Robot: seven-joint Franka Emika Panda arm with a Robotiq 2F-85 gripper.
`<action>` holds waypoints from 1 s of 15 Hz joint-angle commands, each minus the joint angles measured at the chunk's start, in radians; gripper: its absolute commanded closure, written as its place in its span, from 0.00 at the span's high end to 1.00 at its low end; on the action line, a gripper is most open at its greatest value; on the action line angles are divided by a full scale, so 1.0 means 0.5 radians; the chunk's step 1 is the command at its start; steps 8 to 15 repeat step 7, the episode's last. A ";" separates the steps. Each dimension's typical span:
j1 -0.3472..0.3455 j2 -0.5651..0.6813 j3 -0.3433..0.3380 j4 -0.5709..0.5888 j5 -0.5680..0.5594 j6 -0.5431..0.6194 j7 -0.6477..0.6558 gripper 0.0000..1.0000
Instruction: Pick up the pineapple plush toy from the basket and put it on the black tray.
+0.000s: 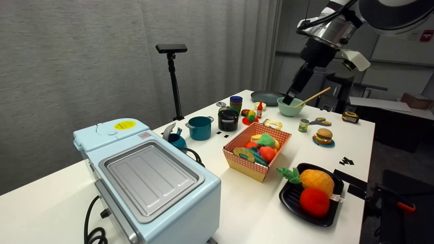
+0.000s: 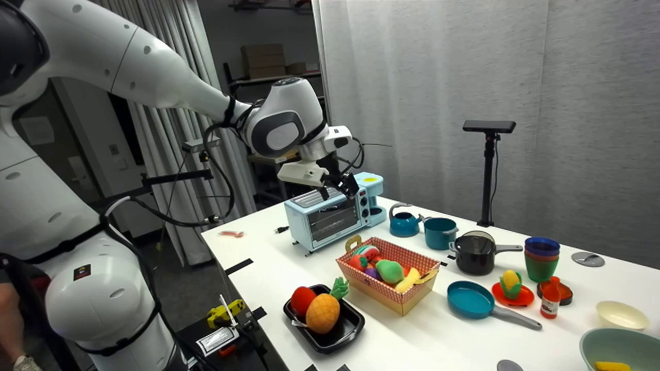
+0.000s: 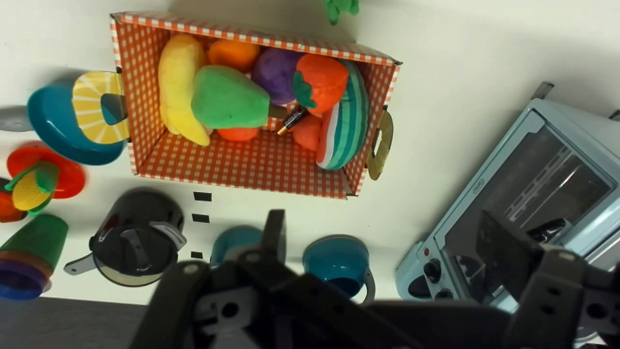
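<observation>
Pineapple plush toy (image 1: 317, 181) rests on the black tray (image 1: 292, 196), outside the gingham-lined basket (image 1: 245, 168).
The gripper (image 3: 385, 240) hangs spread wide and empty; the transfer looks complete, with no placing apparently left.

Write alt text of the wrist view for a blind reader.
A checked basket holding a plush banana, green pear, strawberry and watermelon slice, among others, sits in the upper part. At the bottom is the open gripper; only the leafy tip of the pineapple plush toy shows, at the top edge. A blue toaster oven stands at right.
</observation>
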 commanded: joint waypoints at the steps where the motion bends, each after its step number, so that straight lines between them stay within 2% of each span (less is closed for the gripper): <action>1: 0.034 -0.015 -0.035 -0.007 -0.019 -0.001 0.017 1.00; 15: 0.037 -0.032 -0.043 -0.020 -0.019 0.000 0.017 1.00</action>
